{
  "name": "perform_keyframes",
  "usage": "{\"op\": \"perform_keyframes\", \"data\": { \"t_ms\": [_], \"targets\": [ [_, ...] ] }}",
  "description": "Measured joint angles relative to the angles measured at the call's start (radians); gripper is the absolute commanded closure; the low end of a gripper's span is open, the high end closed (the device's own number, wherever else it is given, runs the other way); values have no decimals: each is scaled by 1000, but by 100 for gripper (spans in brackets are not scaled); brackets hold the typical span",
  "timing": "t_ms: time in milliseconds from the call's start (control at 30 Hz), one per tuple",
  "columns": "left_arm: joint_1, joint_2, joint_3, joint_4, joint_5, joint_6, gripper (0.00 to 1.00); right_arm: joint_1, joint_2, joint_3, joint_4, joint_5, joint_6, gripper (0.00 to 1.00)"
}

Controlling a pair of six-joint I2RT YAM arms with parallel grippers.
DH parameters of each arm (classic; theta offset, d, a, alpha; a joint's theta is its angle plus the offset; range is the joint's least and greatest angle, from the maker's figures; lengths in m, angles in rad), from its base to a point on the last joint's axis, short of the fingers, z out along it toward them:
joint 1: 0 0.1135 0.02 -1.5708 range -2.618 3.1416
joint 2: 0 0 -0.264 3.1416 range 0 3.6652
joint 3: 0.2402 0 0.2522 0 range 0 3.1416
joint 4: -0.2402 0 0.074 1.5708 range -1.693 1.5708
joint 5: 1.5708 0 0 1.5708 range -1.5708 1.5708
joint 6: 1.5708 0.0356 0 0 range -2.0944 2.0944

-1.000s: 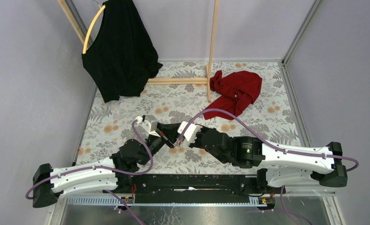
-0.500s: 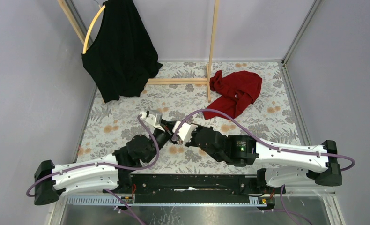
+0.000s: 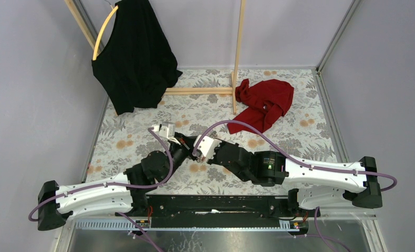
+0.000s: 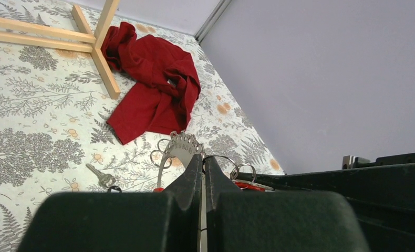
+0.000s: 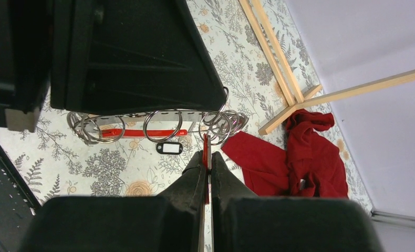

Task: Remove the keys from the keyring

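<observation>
Keyring between both arms' fingers

The keyring is made of shiny silver metal. A duller metal key is seen near the red cloth, which is soft and matt. The frame beside the red cloth is made of bare wood. A thin red tag looks like smooth plastic. Matt black plastic is seen on the fingers of the left gripper.

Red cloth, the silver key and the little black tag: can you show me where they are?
red cloth (image 4: 153, 79), left wrist view, on its middle folds.
silver key (image 4: 99, 176), left wrist view, on its shaft.
black tag (image 5: 169, 148), right wrist view, on its white label.
</observation>
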Motion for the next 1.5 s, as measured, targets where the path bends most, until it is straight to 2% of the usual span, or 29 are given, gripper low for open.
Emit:
{"op": "perform_keyframes", "data": {
  "t_ms": [600, 900, 1167, 1233, 1300, 1333, 1400, 1500],
  "targets": [
    [-2, -38, 0, -74, -15, -84, 100, 0, -5, -44, 33, 0, 52, 100],
    [-2, 31, 34, -100, -19, -90, 100, 0, -5, -34, -5, 1, 22, 100],
    [0, -14, -46, 39, 2, -50, 99, 0, -6, -42, 57, 94, -37, 100],
    [3, -28, -64, 72, 19, -16, 89, 0, -17, -65, 124, 110, -85, 100],
    [5, -45, -73, 100, 47, 29, 65, 0, -35, -91, 190, 119, -140, 100],
    [6, -54, -75, 108, 62, 57, 60, 0, -45, -105, 231, 122, -177, 100],
    [8, -71, -75, 108, 89, 111, 55, 0, -73, -127, 296, 124, -248, 100],
    [13, -93, -72, 83, 140, 190, 55, 0, -114, -153, 380, 118, -335, 100]
  ]
}}
